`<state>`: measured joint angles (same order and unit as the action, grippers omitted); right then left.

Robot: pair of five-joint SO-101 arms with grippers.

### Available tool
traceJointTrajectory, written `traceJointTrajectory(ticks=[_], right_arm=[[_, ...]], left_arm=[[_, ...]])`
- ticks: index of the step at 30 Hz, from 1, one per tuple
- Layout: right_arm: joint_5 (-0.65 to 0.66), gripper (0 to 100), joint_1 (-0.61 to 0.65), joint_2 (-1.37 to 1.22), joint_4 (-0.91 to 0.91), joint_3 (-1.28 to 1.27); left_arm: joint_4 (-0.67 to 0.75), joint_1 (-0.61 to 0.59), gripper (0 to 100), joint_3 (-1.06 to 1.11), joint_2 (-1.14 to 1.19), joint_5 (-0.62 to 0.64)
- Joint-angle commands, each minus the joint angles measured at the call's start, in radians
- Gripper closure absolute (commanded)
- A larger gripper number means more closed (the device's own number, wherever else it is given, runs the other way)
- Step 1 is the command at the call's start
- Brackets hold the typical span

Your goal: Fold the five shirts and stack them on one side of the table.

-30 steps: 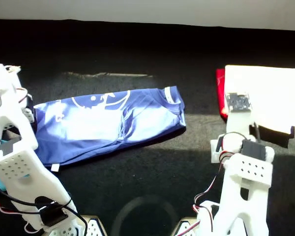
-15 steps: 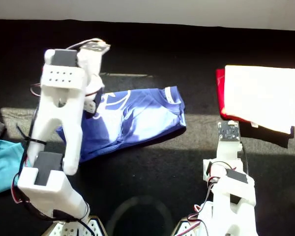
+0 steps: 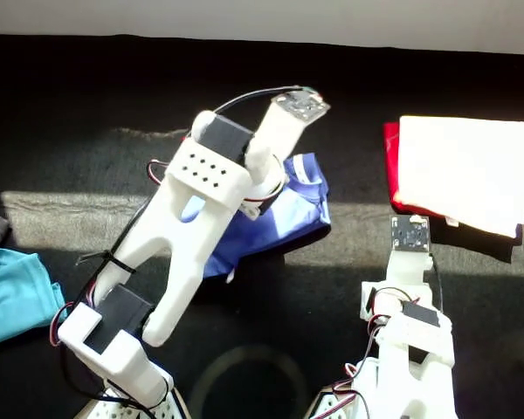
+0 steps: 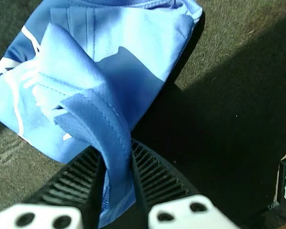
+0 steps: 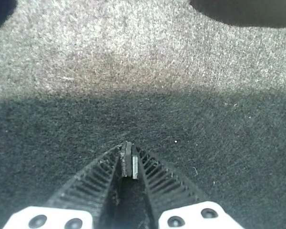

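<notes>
Blue shirt (image 4: 109, 71): mid-table, partly doubled over, one edge lifted clear of the layer below.

Left hand (image 4: 117, 148): closed on that raised edge, with a narrow pleat of fabric pinched between the ribbed fingers, close to the hem.

Right hand (image 5: 128, 160): fingers together and gripping nothing, low over the bare table (image 5: 143, 57), in front of the stack.

Stack: white shirt (image 3: 463, 170) folded on top of red shirt (image 3: 390, 166), at the right side of the table.

Teal shirt (image 3: 13, 292): crumpled at the left edge, not yet folded.

Hazards, as judged:
- The pinch is thin and the knit looks slick, so the pleat may slide out mid-carry and drop the fold askew.
- Nothing pins the shirt's resting part, so a one-sided pull may drag the whole garment across the table and bunch it instead of creasing it.
- The left arm covers much of the shirt from above, so a crooked lay could go unnoticed.
- A sweep toward the stack could catch the white shirt's near corner and disturb it.
</notes>
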<state>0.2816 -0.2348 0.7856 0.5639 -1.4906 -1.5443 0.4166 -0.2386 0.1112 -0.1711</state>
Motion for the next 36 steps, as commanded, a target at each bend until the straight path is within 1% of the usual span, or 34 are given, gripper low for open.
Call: traceJointTrajectory(ticks=[1,4,9,18,24,26,29,31,36], right_arm=[[-0.011,99.1,-0.012,0.001,-0.016,-0.007],[-0.011,99.1,-0.012,0.001,-0.015,-0.008],[-0.011,99.1,-0.012,0.001,-0.015,-0.008],[-0.011,99.1,-0.012,0.001,-0.015,-0.008],[-0.011,99.1,-0.012,0.001,-0.015,-0.008],[-0.011,99.1,-0.012,0.001,-0.015,-0.008],[-0.011,99.1,-0.012,0.001,-0.015,-0.008],[-0.011,99.1,-0.012,0.001,-0.015,-0.008],[-0.011,99.1,-0.012,0.001,-0.016,-0.008]], left_arm=[[0.114,0.013,99,-0.013,0.03,0.0],[0.149,0.016,99,-0.064,0.13,0.0],[0.146,0.031,99,-0.248,0.298,0.002],[0.052,0.079,99,-0.642,0.555,0.002],[0.02,0.076,98,-0.811,0.688,0.002],[-0.009,0.076,95,-0.857,0.71,0.002],[-0.069,0.073,83,-0.921,0.727,0.002],[-0.109,0.056,77,-0.957,0.725,0.002],[-0.195,-0.021,77,-1.086,0.723,0.002]])
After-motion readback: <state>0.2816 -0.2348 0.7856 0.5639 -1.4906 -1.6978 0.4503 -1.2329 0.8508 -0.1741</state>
